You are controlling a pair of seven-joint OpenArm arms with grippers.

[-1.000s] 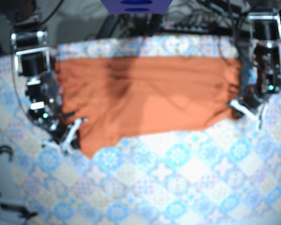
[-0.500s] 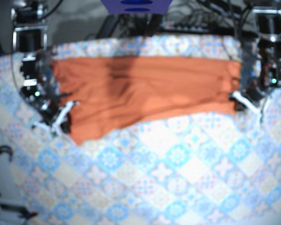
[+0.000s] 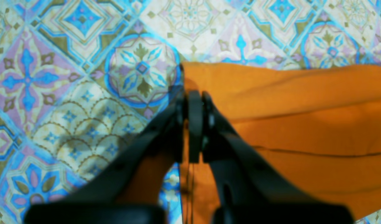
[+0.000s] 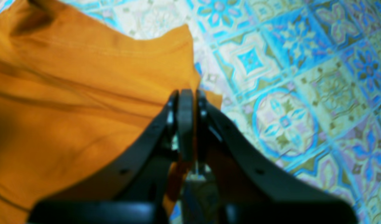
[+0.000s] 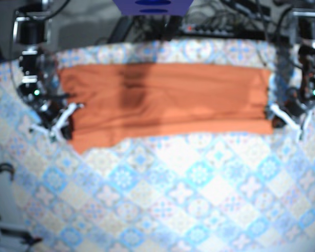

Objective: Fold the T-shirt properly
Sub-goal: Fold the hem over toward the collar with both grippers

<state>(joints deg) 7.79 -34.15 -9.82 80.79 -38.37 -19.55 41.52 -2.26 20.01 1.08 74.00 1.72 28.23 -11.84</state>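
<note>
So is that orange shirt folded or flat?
Partly folded: the T-shirt lies as a long layered band, left gripper and right gripper pinching its ends.

Busy blue tile-pattern cloth [image 5: 199, 199] spread over the whole surface. Tangle of cables [image 5: 215, 23] behind it, pretty dim back there.

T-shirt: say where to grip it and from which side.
Probably best to grip the T-shirt at its two short ends, near the front edge, coming in from the outer side at each end, since it lies as a long flat band. The left gripper and right gripper are shut on those ends.
</note>
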